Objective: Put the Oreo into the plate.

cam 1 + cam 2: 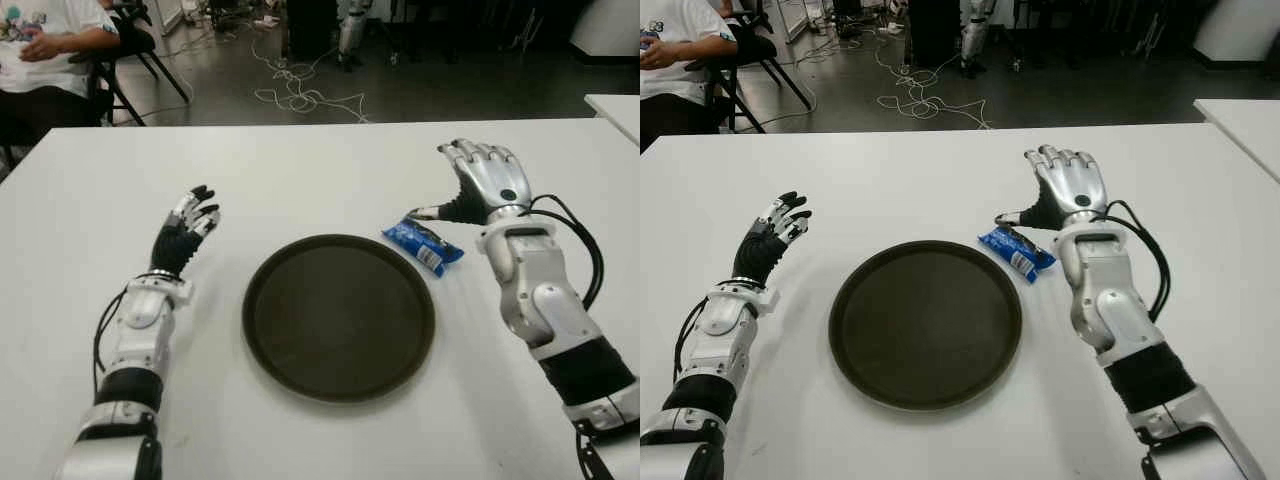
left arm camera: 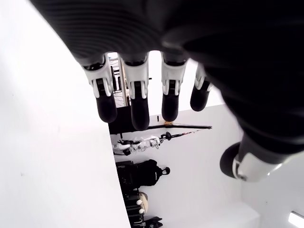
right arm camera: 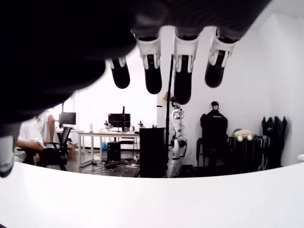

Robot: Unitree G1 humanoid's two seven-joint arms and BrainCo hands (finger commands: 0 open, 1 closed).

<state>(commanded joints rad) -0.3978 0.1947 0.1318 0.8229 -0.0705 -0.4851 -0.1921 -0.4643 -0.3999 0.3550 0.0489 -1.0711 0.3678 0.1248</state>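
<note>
While the Oreo (image 1: 423, 245) lay on the table (image 1: 300, 160) just right of the empty plate (image 1: 339, 317), the right hand (image 1: 478, 183) hovered beside it, fingers spread, holding nothing. Grasping looked next, calling for fingers closing around the packet. Left of the plate, the left hand (image 1: 185, 232) showed idle, fingers loosely extended.

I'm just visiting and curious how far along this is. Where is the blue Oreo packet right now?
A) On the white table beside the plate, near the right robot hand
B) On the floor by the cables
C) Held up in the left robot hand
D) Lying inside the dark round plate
A: the Oreo packet lies on the table just outside the plate, beside the open right robot hand.
</note>
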